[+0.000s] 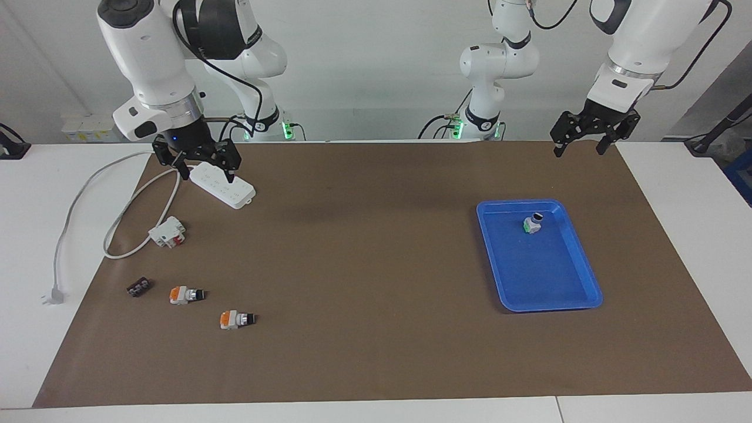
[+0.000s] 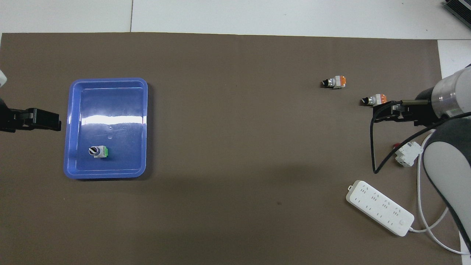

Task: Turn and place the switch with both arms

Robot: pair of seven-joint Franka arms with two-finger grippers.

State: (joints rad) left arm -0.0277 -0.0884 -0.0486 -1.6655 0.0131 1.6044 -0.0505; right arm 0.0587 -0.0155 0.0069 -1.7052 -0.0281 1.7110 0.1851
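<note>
The switch [image 1: 533,224] [image 2: 98,151], with its green base, white-grey body and black knob, rests in the blue tray [image 1: 546,276] [image 2: 110,103], in the part nearer to the robots, and nothing touches it. My left gripper [image 1: 578,151] [image 2: 55,119] hangs open and empty in the air over the mat, beside the tray's edge toward the left arm's end of the table. My right gripper [image 1: 208,175] [image 2: 376,113] hangs open and empty over the mat, at the right arm's end.
Two orange-based switches [image 1: 187,295] [image 1: 236,319] lie on the brown mat farther from the robots than the power strip. A white block with red parts [image 1: 168,232] and a small black part [image 1: 138,288] lie near them. The strip's white cable [image 1: 76,205] loops onto the table.
</note>
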